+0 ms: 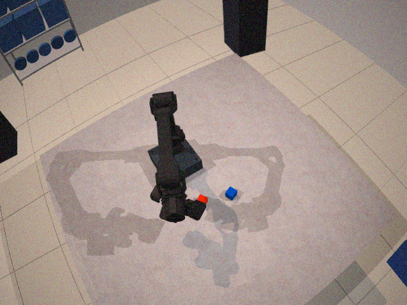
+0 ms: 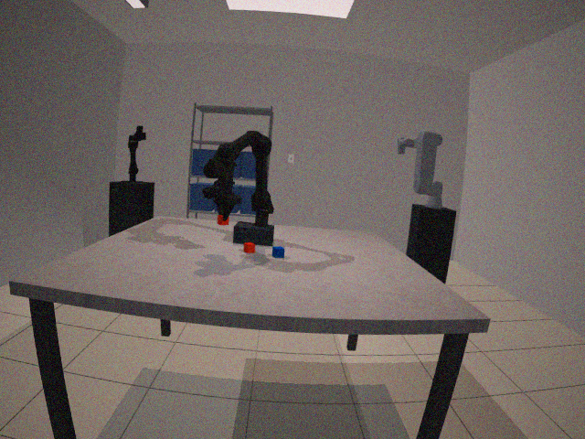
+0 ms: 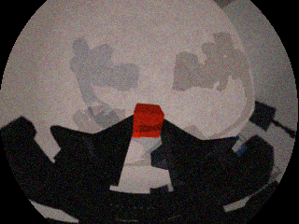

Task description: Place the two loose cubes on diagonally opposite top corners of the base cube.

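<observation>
My gripper is shut on a red cube and holds it well above the table; in the top view the held cube is hidden under the gripper. A second red cube rests on the table, partly covered by the gripper in the top view. The blue cube, differently coloured and so taken as the base cube, stands on the table to the right of that red cube, apart from it. Nothing is on top of it. Neither table cube shows clearly in the wrist view.
The arm's dark base block stands on the table behind the two table cubes. Arm shadows cross the table top. A shelf with blue bins and black pedestals stand beyond the table.
</observation>
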You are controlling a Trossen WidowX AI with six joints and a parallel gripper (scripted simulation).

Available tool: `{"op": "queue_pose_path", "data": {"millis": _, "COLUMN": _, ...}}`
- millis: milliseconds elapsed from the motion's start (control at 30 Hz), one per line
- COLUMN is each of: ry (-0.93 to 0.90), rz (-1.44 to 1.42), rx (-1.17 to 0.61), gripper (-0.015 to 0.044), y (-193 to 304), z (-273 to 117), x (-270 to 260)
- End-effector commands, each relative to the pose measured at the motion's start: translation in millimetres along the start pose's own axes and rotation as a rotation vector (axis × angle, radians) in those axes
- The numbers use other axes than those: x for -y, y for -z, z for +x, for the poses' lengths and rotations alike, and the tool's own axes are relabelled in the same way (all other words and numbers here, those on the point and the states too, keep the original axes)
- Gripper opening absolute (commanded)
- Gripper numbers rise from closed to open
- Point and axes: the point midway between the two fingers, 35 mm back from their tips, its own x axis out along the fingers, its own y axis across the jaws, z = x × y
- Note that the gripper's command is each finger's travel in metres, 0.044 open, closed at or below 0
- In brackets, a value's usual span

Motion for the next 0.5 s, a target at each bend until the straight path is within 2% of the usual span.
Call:
{"op": "queue_pose_path", "data": {"millis": 0, "ry": -0.004, "rz": -0.100, "rx": -0.002, "gripper": 0.0105, "y": 7.3, "z": 1.3, "x": -8.1}}
{"op": "queue_pose_path", "data": {"millis": 467, "ry": -0.008, "rz": -0.586, "rx": -0.002, "gripper": 0.0105, "y": 40.1, "z": 10.3, "x": -39.2}}
